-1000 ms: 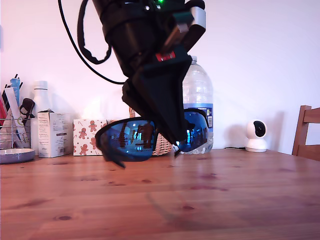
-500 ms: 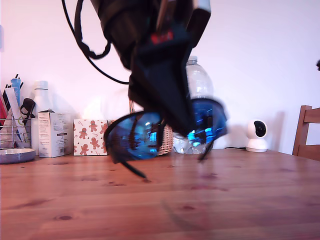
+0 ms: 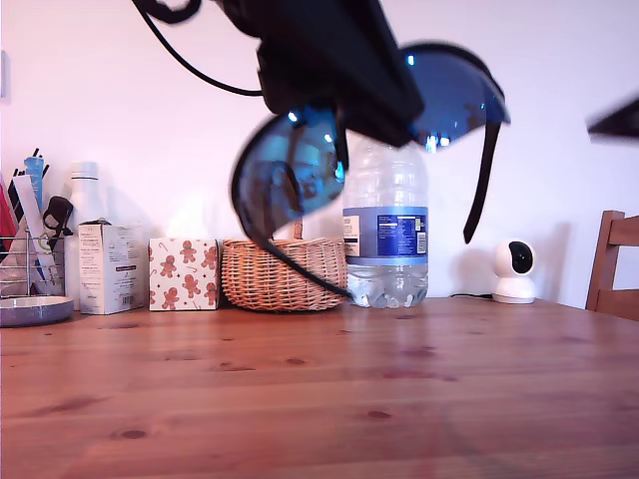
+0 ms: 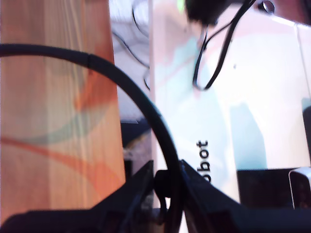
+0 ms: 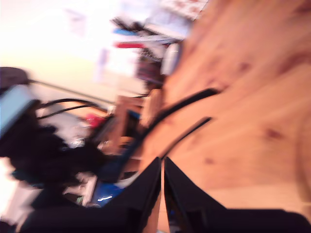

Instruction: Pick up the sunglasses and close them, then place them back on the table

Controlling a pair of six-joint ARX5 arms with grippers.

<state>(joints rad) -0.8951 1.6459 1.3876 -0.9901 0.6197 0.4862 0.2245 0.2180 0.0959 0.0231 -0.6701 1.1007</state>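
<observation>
1. My first gripper (image 4: 167,187) has its fingers clamped on the sunglasses (image 3: 300,170).
2. The sunglasses hang in front of the bottle (image 3: 385,235), off the worktop (image 3: 319,399).
3. My second gripper (image 5: 162,170) has its fingers nearly closed, empty.

Our exterior view sits low, near the table (image 3: 300,399), facing the back wall. Our two wrist views ride close behind their jaws, each looking along them. All three views share the sunglasses (image 3: 300,175) (image 4: 121,77) (image 5: 180,109) and the tabletop.
</observation>
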